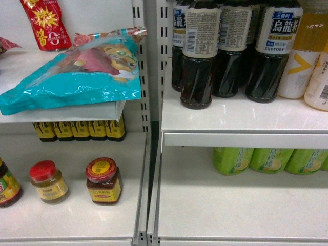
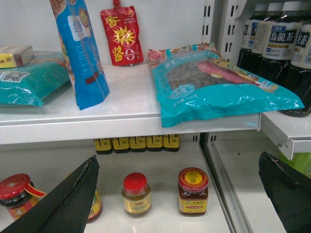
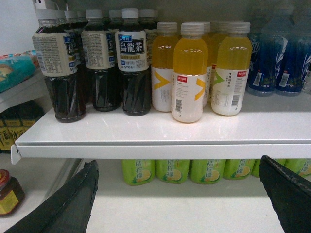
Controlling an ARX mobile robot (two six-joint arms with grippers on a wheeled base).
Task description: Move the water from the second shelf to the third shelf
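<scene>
The water is in view at the top right of the right wrist view. My left gripper (image 2: 178, 165) is open in front of the lower left shelf, its black fingers (image 2: 73, 201) spread either side of two jars, holding nothing. In the right wrist view, my right gripper (image 3: 178, 167) is open below the edge of the drinks shelf (image 3: 160, 138), with nothing between its fingers (image 3: 284, 191). Neither gripper shows in the head view.
Dark tea bottles (image 1: 201, 56) and yellow drink bottles (image 3: 190, 73) stand on the right upper shelf, blue bottles (image 3: 279, 58) beyond them. Green lemon-label bottles (image 3: 172, 171) line the back of the shelf below. On the left: teal snack bag (image 1: 77, 77), red-lidded jars (image 1: 104, 181), red pouch (image 2: 121, 36).
</scene>
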